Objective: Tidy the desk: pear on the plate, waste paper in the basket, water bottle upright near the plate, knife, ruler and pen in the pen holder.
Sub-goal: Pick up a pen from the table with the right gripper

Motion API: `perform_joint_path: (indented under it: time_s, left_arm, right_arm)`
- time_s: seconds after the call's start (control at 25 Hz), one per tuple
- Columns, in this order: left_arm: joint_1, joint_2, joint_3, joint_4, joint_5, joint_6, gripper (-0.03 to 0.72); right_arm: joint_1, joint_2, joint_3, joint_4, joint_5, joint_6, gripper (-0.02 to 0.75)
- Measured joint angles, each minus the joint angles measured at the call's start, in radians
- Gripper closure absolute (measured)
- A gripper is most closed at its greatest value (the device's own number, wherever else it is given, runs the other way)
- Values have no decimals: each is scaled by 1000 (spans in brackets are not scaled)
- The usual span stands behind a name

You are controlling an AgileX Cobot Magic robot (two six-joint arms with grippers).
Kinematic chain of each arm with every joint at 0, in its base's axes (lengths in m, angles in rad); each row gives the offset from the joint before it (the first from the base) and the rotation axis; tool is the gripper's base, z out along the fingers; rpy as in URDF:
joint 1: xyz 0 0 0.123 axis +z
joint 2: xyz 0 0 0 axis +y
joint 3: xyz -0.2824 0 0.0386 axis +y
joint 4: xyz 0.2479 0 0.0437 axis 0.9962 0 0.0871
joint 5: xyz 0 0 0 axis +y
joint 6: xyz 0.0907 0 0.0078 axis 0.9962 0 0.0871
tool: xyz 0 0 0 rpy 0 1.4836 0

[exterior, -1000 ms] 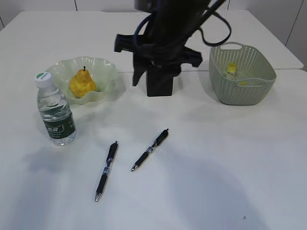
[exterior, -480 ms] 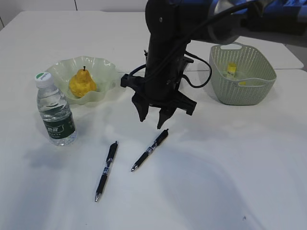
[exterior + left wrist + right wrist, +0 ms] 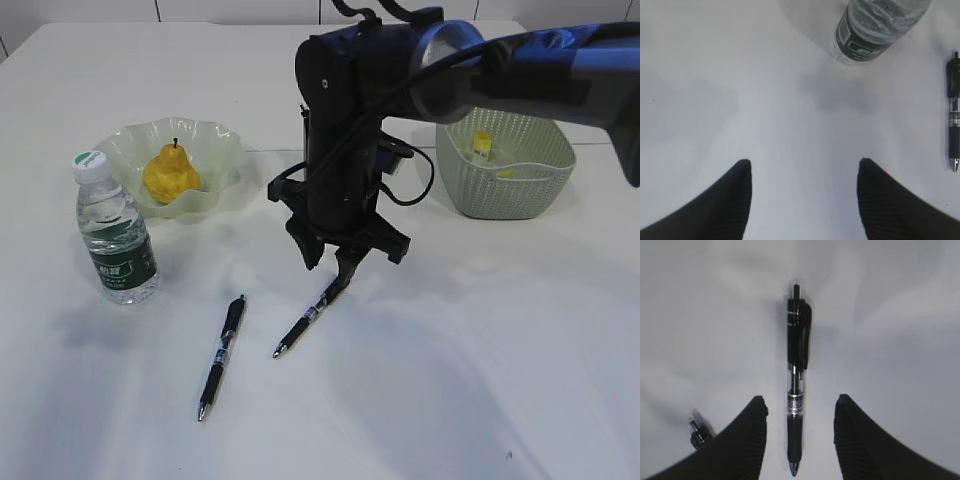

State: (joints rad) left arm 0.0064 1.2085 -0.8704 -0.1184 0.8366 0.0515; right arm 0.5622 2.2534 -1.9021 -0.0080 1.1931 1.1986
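**Right claw spread over the right pen, nothing gripped**

Landmark is the water bottle [image 3: 115, 232], upright on the white table [image 3: 450, 380], just in front of the plate.

Nearest the camera: left pen [image 3: 221, 355], lying flat, in front of the bottle and to its right, apart from it. The left wrist view shows this pen at its right edge, with the bottle's base at top.

Left gripper [image 3: 802, 200]: spread wide, fingers above bare table, holding nothing, touching nothing visible. It does not show in the exterior view.

Next back: right pen [image 3: 797, 405], further right of the bottle than the left pen, lying at a slant, tip toward the camera. Right gripper [image 3: 800, 432] is spread, one finger on each side of the pen's lower barrel, clear gaps both sides in the wrist view. Not pinching. Whether the fingertips [image 3: 343, 272] touch the table is hard to tell; in the exterior view they look right down at the pen's upper end.

Behind the bottle: plate [image 3: 215, 150], pale green and wavy, with the pear [image 3: 171, 173] sitting in it.

Farthest right of the bottle, past the right arm: basket [image 3: 520, 190], green mesh, with something small and yellow-white inside, probably the waste paper [image 3: 483, 145].
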Motion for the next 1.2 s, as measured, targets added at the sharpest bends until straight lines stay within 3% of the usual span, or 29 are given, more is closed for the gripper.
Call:
perform_joint_path:
  time_s: [1.2]
  left_arm:
    - [0, 0, 0, -6, -9, 0, 223]
  right_arm:
    - [0, 89, -2, 8, -60, -31, 402]
